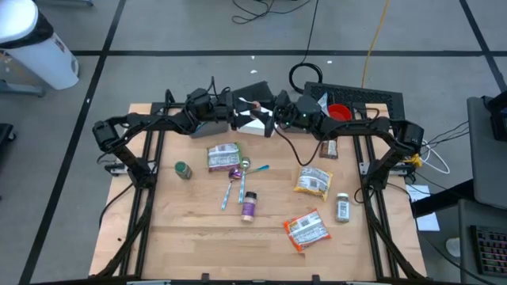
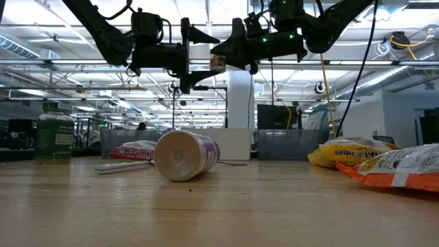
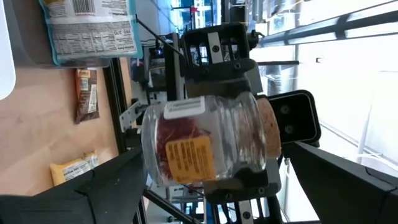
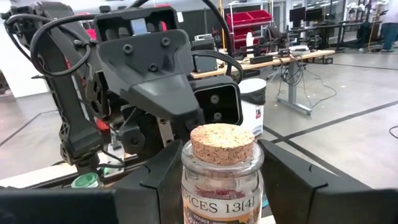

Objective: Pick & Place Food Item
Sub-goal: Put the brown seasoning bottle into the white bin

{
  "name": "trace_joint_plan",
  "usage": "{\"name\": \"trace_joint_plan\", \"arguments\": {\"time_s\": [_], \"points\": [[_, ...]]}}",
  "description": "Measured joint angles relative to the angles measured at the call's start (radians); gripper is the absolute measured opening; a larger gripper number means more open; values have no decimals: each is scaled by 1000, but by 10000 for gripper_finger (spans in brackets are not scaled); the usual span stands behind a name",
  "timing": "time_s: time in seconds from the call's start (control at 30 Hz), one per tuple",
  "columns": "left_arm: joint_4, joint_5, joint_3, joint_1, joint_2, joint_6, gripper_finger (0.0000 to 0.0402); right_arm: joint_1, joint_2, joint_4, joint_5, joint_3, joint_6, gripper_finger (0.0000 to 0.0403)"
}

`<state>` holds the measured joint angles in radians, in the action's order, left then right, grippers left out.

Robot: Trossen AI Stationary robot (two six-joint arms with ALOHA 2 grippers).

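Observation:
A clear glass spice jar (image 4: 222, 180) with a cork lid and red contents is held upright, high above the far middle of the table. It also shows in the left wrist view (image 3: 205, 140) and the high view (image 1: 255, 105). My right gripper (image 1: 269, 112) comes from the table's right and is shut on the jar. My left gripper (image 1: 239, 112) faces it from the left, turned on its side and open. One of its fingers (image 2: 203, 34) stands above the cork and the other (image 2: 199, 75) below the jar's base, both apart from it. My right gripper pinches the jar's glass body (image 4: 186, 186) between its two fingers, below the cork. The fingers lie level, coming from the table's right, one on each side of the jar. The jar stands upright, cork up, lifted clear of the table.
A white bin (image 1: 252, 124) stands under the two grippers. On the table lie food packets (image 1: 223, 156) (image 1: 312, 181) (image 1: 306, 229), a green jar (image 1: 183, 169), a purple bottle (image 1: 249, 206), spoons (image 1: 242, 170) and a small shaker (image 1: 343, 207). A red cup (image 1: 338, 112) is at the far right.

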<state>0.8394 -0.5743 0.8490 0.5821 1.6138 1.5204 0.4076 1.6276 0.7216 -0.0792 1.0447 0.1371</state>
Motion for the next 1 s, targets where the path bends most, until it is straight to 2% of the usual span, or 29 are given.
{"name": "trace_joint_plan", "arguments": {"time_s": [1.0], "points": [[3, 26, 0, -33, 0, 1, 392, -23, 0, -19, 29, 0, -26, 170]]}}
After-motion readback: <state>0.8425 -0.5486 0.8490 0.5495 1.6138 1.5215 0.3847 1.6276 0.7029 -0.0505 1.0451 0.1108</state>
